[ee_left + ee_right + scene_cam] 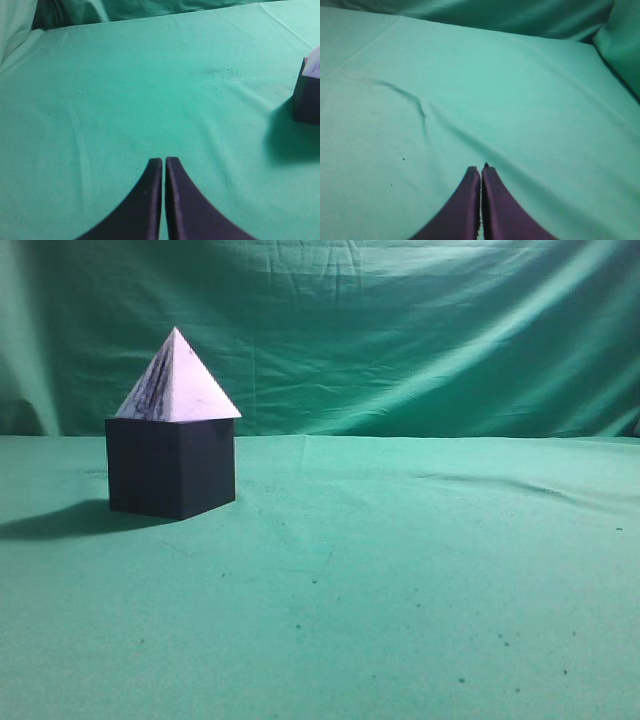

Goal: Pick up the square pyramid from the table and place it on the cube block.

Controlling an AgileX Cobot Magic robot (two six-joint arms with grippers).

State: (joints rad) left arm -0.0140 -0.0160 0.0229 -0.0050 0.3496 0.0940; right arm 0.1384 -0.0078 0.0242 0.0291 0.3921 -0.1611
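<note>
A white marbled square pyramid sits upright on top of a dark cube block at the left of the green table. In the left wrist view the cube and a corner of the pyramid show at the right edge. My left gripper is shut and empty, well to the left of the cube. My right gripper is shut and empty over bare cloth. Neither gripper shows in the exterior view.
A green cloth covers the table and hangs as a backdrop. A wrinkle in the cloth runs ahead of my right gripper. The cube casts a shadow to its left.
</note>
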